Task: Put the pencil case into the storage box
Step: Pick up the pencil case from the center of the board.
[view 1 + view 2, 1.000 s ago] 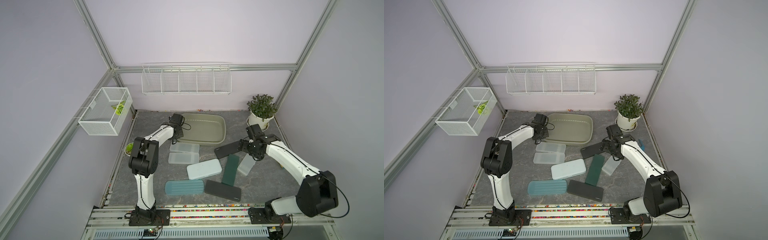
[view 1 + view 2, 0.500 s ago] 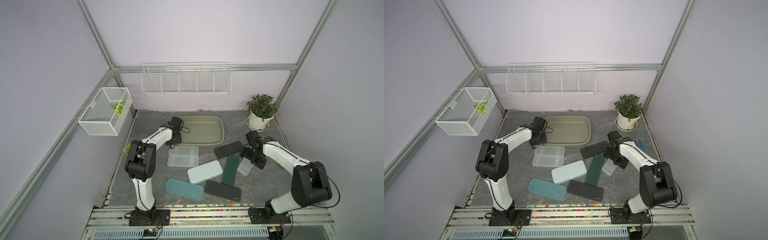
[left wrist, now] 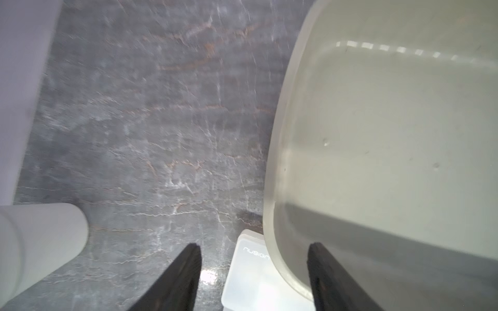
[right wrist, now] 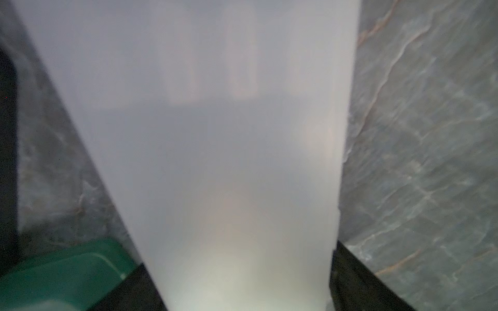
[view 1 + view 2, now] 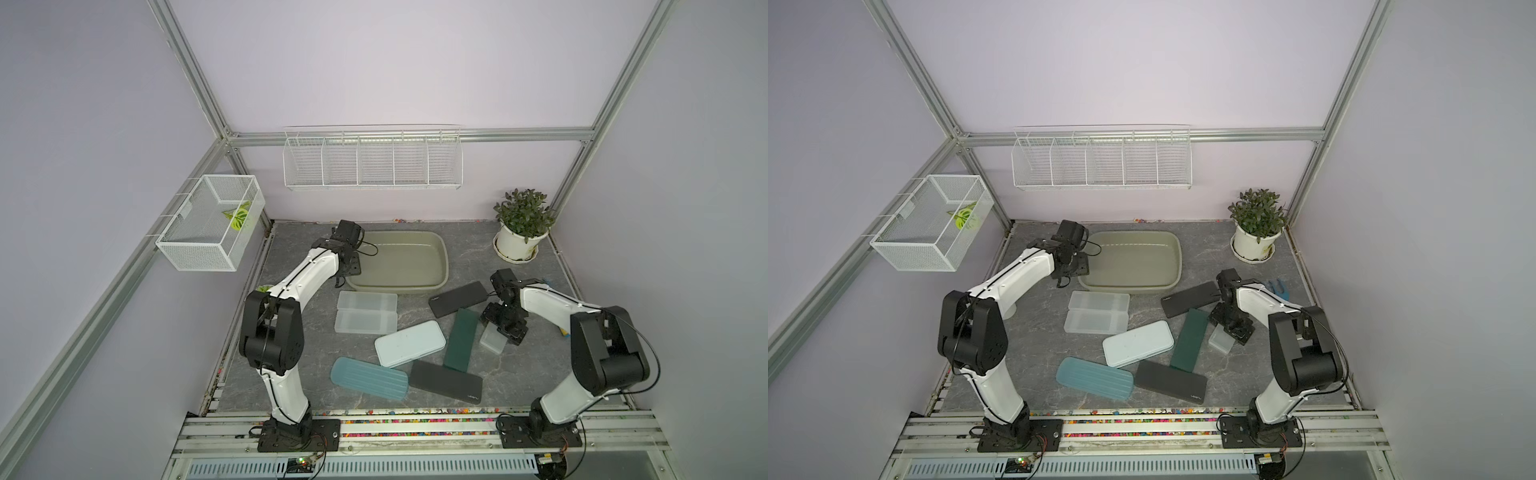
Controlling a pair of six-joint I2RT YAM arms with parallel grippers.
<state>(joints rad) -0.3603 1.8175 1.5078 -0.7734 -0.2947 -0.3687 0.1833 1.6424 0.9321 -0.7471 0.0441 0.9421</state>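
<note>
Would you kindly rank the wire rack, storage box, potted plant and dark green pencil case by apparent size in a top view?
1. wire rack, though it hangs higher, nearer the camera
2. storage box
3. potted plant
4. dark green pencil case

Both top views are bright and evenly lit by soft light from above. The arms throw only faint, short shadows on the counter (image 5: 478,249), and the pale walls (image 5: 395,62) darken a little towards the corners. The left wrist view is fairly sharp in the middle and smeared at its borders. A row of small bright reflections sits on the storage box (image 3: 377,113) wall, a grey shadow band crosses its floor, and a glare patch shines on the counter beside the dark fingers (image 3: 183,274). The right wrist view is mostly pale: the frosted pencil case (image 4: 215,134) fills it, wholly out of focus.
</note>
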